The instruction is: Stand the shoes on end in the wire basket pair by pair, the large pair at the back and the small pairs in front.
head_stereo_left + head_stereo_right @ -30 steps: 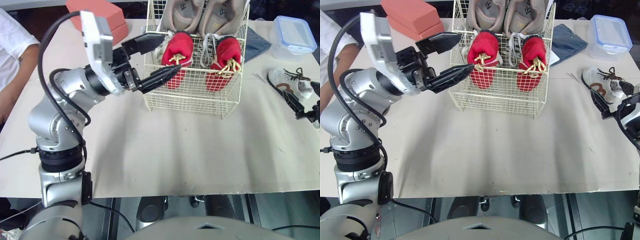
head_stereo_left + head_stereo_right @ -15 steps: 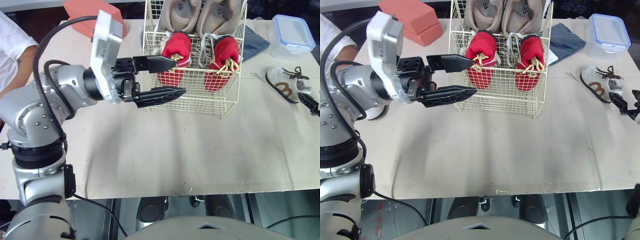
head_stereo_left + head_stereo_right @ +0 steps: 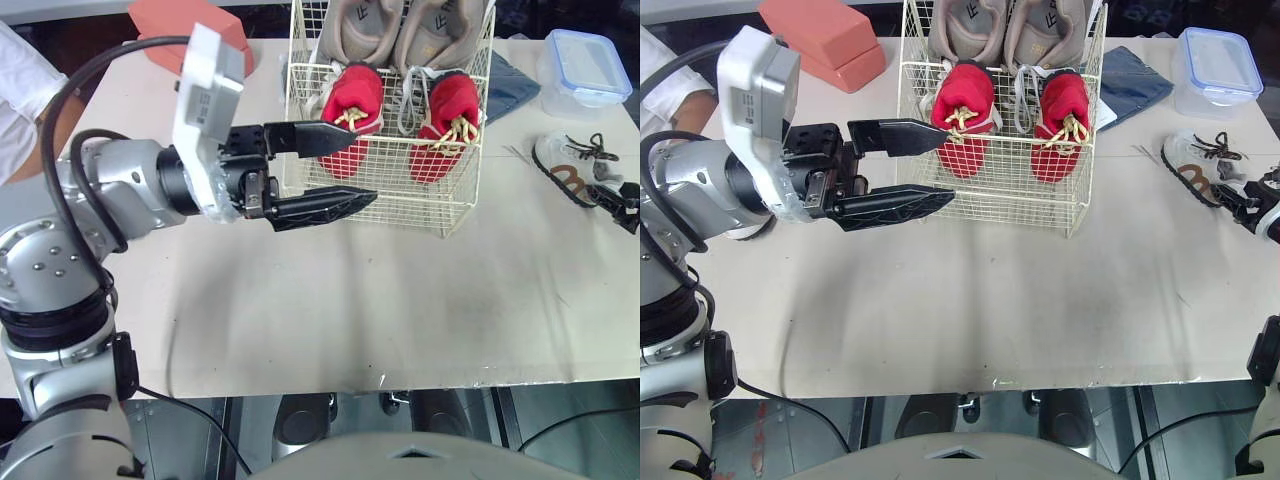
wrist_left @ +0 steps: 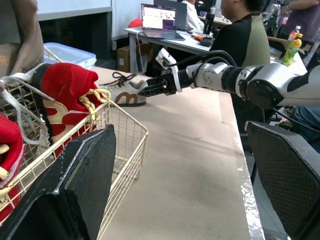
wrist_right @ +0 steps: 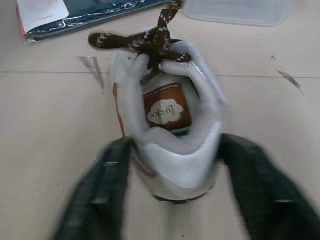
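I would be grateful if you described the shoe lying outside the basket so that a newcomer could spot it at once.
On the table, look to the robot's right of the wire basket, in front of the clear lidded box. A single shoe lies there. Unlike the red pair and beige pair standing in the basket, it is white with brown laces.

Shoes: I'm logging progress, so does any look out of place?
Yes: one white shoe lies on the table to the right of the basket, outside it, with the right gripper open around its heel.
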Controlling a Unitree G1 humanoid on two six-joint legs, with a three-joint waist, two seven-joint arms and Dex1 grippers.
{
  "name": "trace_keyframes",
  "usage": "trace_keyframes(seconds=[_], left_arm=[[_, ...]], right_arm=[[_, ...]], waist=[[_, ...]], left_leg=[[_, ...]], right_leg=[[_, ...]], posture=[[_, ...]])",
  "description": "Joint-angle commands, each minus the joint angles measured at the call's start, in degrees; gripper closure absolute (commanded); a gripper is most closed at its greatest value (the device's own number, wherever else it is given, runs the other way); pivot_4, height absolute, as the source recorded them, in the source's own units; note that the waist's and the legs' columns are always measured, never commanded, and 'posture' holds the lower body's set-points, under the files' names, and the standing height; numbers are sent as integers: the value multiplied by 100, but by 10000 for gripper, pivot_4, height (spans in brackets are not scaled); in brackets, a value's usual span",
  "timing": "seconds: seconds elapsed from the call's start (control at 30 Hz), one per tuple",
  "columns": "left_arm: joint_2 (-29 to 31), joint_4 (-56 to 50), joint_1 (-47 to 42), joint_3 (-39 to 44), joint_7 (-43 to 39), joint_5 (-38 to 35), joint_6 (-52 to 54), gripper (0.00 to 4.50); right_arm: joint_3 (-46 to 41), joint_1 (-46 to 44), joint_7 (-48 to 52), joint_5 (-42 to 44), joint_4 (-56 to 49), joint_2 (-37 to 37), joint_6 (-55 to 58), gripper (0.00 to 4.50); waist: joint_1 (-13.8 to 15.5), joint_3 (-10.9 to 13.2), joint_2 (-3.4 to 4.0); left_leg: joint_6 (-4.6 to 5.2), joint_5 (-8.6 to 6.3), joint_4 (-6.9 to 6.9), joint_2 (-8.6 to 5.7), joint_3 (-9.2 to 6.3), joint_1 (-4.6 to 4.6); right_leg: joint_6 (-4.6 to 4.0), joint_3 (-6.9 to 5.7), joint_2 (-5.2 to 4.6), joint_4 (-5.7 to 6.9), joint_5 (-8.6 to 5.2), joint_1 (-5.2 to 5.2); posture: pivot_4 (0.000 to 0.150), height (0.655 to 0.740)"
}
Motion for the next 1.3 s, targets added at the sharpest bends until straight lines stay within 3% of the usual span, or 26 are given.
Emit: trace_keyframes(seconds=[0.03,0.1,0.13,0.47,0.73,0.9,1.03,1.3], left_arm=[[71,-110,-11,152,139,-130,-56,0],[61,-95,-19,111,157,-118,-83,0],[54,-93,-14,82,146,-92,-98,0],[-1,11,-56,-164,-160,184,-249,0],[161,439,-57,-240,-777,742,-526,0],[348,989,-284,-330,-1304,1359,-843,0],[533,1561,-527,-238,-1912,1698,-1147,0],[480,1536,-435,-345,-2569,2006,-1557,0]], right_arm=[[-85,-146,42,13,-49,-149,-186,34186],[-100,-123,57,19,-72,-156,-214,43241],[-111,-108,66,26,-90,-163,-217,44857],[-531,299,278,456,-1079,-256,-294,44857],[-1056,1306,319,1772,-5390,81,226,44857],[-590,1435,335,2619,-7556,257,1077,44857],[137,1689,838,2487,-8495,108,1205,44857],[1238,1370,1717,1249,-8470,239,-371,44857]], waist=[[0,0,0],[0,0,0],[0,1,1],[7,3,5],[-15,13,31],[-3,13,33],[29,14,30],[15,17,24]], left_leg=[[0,0,0,0,0,0],[0,0,0,0,1,1],[0,0,0,0,1,1],[-1,0,0,0,2,0],[-4,1,-7,4,11,12],[-7,3,-14,5,16,23],[-5,2,-14,4,14,17],[0,-1,-16,0,9,5]], right_leg=[[0,0,0,0,0,0],[0,0,0,1,0,0],[0,0,0,1,0,0],[0,1,0,1,0,0],[17,11,6,5,-10,-1],[20,19,10,10,-13,-1],[21,15,9,1,-13,-1],[21,6,6,-11,-12,-4]], posture=[[1500,6860],[1500,6860],[1500,6860],[1500,6860],[1500,6860],[1500,6860],[1500,6860],[1500,6860]])
